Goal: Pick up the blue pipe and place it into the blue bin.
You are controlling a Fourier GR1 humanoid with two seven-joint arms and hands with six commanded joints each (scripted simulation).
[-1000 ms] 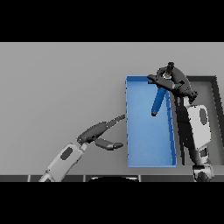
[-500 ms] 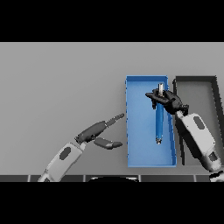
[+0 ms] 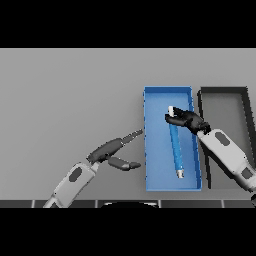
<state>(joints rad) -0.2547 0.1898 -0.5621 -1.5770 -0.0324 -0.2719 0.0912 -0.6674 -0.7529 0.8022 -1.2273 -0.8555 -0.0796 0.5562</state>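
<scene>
One right robot hand [image 3: 186, 119] curls round the blue pipe [image 3: 175, 146] lying in the blue bin [image 3: 155, 150].

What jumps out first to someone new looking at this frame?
The blue bin right of centre, with the blue pipe lying lengthwise inside it. The right hand is at the pipe's far end, fingers curled round its white tip. Next, the dark bin to the right of the blue one, and the left hand open over the table just left of the blue bin.
</scene>
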